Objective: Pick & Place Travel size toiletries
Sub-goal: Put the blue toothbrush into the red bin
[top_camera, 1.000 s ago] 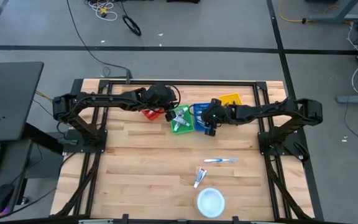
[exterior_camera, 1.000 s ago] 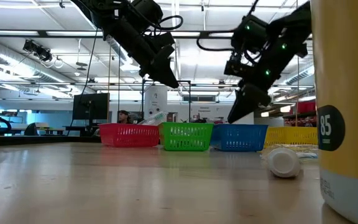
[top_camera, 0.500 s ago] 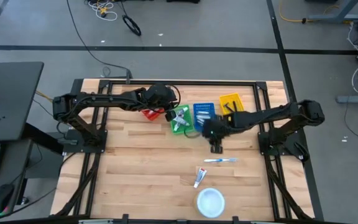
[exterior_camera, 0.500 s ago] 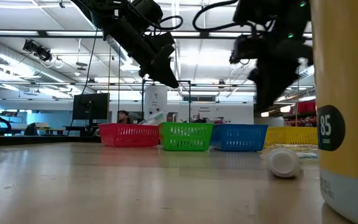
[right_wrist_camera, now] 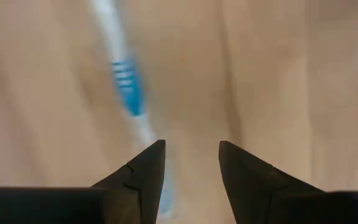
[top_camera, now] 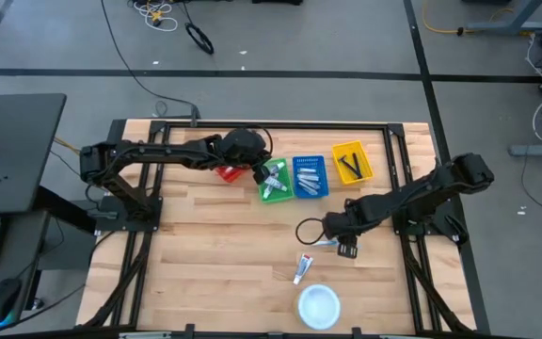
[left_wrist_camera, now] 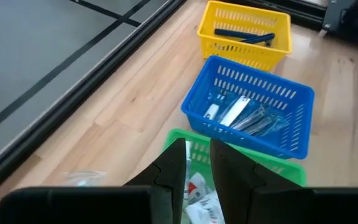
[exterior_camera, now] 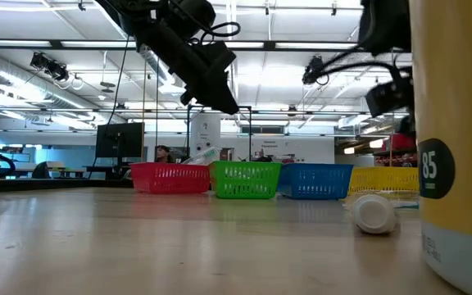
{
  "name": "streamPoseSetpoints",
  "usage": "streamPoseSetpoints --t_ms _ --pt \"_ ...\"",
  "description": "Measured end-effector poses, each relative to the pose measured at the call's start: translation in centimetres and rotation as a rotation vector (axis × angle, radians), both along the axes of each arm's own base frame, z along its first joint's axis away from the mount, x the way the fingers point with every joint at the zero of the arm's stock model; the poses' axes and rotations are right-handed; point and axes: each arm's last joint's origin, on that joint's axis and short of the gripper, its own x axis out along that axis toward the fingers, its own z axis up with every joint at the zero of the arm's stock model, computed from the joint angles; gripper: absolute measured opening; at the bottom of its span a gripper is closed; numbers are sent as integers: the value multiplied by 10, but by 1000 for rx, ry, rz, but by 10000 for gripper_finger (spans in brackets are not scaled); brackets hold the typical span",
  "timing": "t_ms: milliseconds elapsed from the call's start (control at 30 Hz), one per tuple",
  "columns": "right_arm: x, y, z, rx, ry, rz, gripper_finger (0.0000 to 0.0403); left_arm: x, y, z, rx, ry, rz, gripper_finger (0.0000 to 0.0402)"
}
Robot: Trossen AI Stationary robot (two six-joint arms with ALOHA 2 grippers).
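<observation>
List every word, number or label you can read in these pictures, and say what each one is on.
"85": on a dark round label on the pale container close to the low camera.
Red and blue printing on the white tubes in the green basket: too small and cut off to read.
Marks on the tube lying on the table: too small to read.
Nothing else is legible.

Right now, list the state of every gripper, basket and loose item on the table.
Right gripper: open, above the toothbrush, not gripping.
Left gripper: jaws slightly apart, empty, over the green basket.
Toothbrush: flat on the table.
Tube: lying loose on the table.
Blue basket: holds toiletries.
Yellow basket: holds dark razors.
Disc: on the table.
</observation>
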Motion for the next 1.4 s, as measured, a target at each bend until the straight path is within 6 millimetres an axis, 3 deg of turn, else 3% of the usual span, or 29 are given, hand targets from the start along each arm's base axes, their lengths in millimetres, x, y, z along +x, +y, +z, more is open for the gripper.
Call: streamPoseSetpoints --t_ms 233,367,567,700,833,1067,1400 --pt "-11 -4 -27 -27 -39 -1 160 2 -5 0 -51 -27 23 80" --pt "-14 -5 -31 -22 -53 10 160 2 -5 1 -53 -41 25 80" --pt "-16 -7 -13 -27 -6 13 160 4 -4 5 -42 -85 25 80" --pt "-8 -2 6 21 -63 -17 160 5 -4 6 -51 -112 34 80" --pt "-1 9 9 128 -140 10 160 5 -4 6 -51 -112 34 80" --pt "-7 16 -12 42 -128 50 160 5 -4 6 -51 -108 33 80" --pt "-8 16 -35 74 -117 18 153 5 -4 6 -33 -94 21 80"
